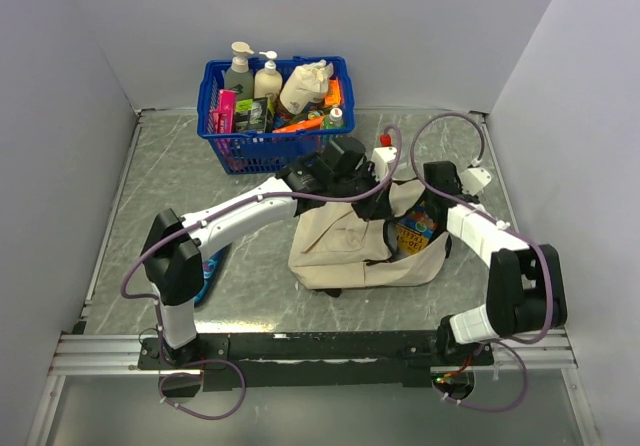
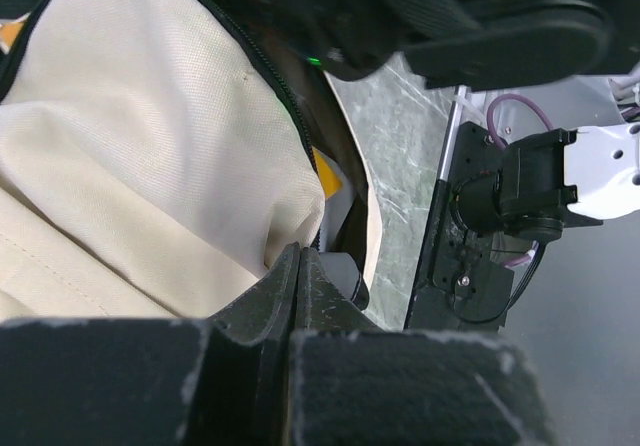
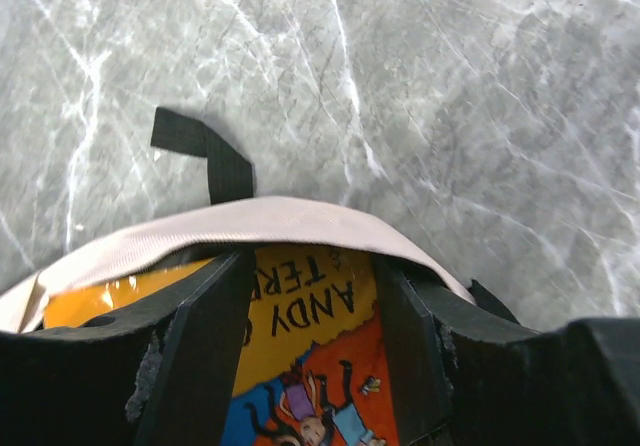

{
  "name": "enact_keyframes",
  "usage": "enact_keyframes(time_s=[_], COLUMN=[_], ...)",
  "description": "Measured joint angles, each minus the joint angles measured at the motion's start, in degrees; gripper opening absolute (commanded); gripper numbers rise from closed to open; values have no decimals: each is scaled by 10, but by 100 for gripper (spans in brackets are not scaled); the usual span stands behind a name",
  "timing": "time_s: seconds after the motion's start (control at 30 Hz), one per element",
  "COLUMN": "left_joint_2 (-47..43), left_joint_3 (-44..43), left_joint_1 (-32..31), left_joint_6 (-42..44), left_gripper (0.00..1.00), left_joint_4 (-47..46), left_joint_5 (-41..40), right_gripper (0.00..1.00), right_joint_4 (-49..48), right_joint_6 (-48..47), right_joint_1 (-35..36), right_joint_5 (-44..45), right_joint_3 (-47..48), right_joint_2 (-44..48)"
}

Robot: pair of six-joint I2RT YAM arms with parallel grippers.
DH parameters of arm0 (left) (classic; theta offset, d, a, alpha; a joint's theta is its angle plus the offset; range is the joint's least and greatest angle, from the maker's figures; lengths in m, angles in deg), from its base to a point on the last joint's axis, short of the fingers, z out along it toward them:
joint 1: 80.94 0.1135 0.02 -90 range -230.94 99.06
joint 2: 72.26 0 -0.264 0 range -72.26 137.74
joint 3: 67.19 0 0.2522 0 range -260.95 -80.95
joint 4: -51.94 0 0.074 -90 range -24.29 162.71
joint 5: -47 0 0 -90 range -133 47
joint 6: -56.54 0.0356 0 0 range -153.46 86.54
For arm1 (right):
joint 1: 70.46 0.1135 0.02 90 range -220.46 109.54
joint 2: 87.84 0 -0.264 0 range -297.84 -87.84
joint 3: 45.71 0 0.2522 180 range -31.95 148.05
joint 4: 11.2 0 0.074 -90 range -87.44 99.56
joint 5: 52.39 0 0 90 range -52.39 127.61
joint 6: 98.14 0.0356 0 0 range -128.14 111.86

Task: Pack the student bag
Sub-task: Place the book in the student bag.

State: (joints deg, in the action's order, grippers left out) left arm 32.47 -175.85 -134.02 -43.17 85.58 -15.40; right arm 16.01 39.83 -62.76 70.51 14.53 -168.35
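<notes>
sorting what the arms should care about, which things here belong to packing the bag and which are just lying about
In the job: bag, pinched by the shut left gripper; book inside it; open right gripper over the book.
Lying about: basket with bottles; blue pouch.

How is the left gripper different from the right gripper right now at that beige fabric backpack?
The left gripper is shut, pinching the rim of the soft beige fabric backpack; the right gripper is open and holds nothing. The left gripper has cloth between its fingers; the right gripper shows the orange and yellow picture book between its own, lying inside the bag. Both are at the backpack's open mouth.
</notes>
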Motion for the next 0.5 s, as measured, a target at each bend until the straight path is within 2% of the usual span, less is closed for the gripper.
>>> enact_keyframes(time_s=[0.23, 0.4, 0.5], left_joint_2=[2, 2, 2], left_joint_3=[0, 0, 0], left_joint_1=[0, 0, 0], left_joint_6=[5, 11, 11], left_gripper=[1, 1, 1], left_joint_4=[-1, -1, -2], left_joint_5=[5, 5, 6], right_gripper=[59, 55, 53], right_joint_4=[-3, -10, -27], right_joint_6=[11, 17, 39], right_joint_1=[5, 28, 45], right_joint_5=[7, -2, -31], right_joint_3=[36, 30, -5], right_joint_2=[-57, -51, -14])
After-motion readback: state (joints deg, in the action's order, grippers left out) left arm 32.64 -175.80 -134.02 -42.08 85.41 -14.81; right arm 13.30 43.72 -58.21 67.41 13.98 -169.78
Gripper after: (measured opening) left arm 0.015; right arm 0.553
